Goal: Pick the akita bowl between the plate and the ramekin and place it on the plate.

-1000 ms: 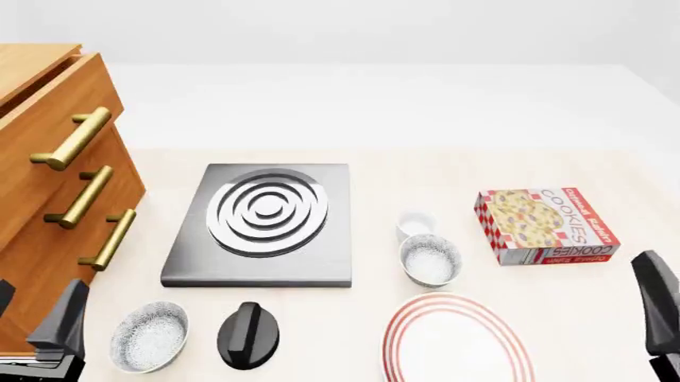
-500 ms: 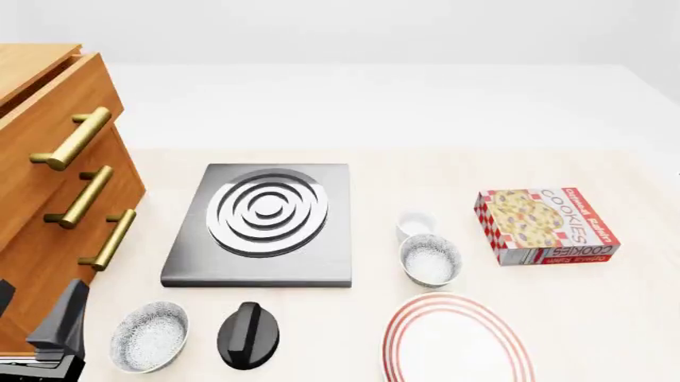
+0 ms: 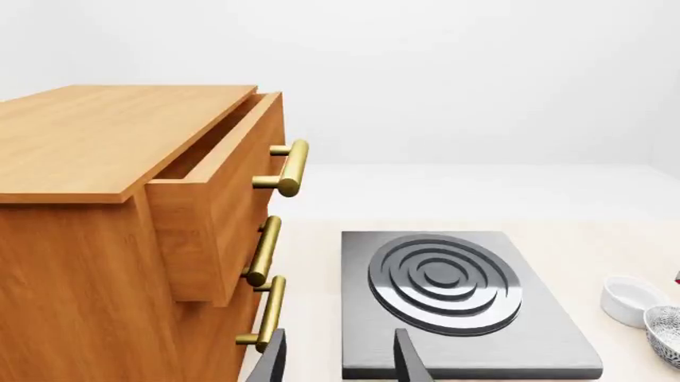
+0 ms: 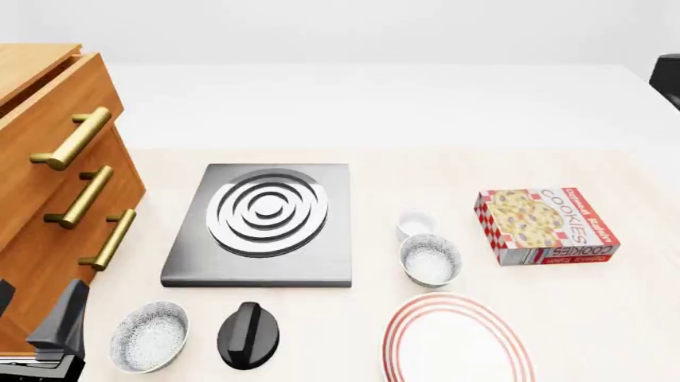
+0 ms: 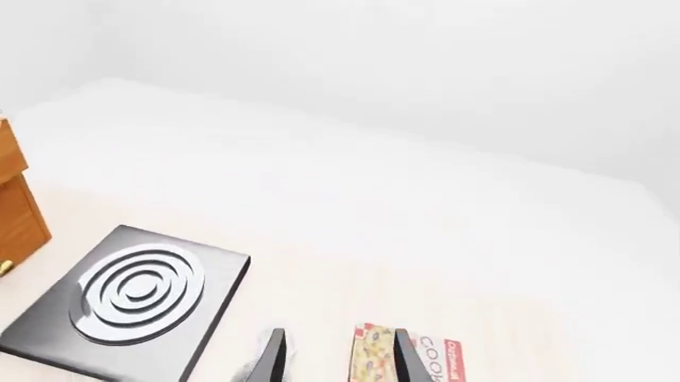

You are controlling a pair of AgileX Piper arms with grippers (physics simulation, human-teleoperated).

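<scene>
Two speckled bowls sat on the tabletop [image 4: 595, 318]: the akita bowl [image 4: 431, 259] stood between ramekin [image 4: 416, 225] and plate [image 4: 457, 338], nothing crowding it but a cookie box [image 4: 545, 225] nearby; its twin [image 4: 149, 336] lay beside a black knob [image 4: 248, 334]. Both tools, left [image 3: 338, 362] and right [image 5: 331, 354], gaped wide, empty.

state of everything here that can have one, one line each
wooden dresser's top drawer: slightly open
speckled akita bowl between plate and ramekin: upright, empty
second speckled bowl: upright, empty
small white ramekin: upright, empty
red-ringed white plate: bare
cookie box: lying flat
left gripper: open
right gripper: open
</scene>
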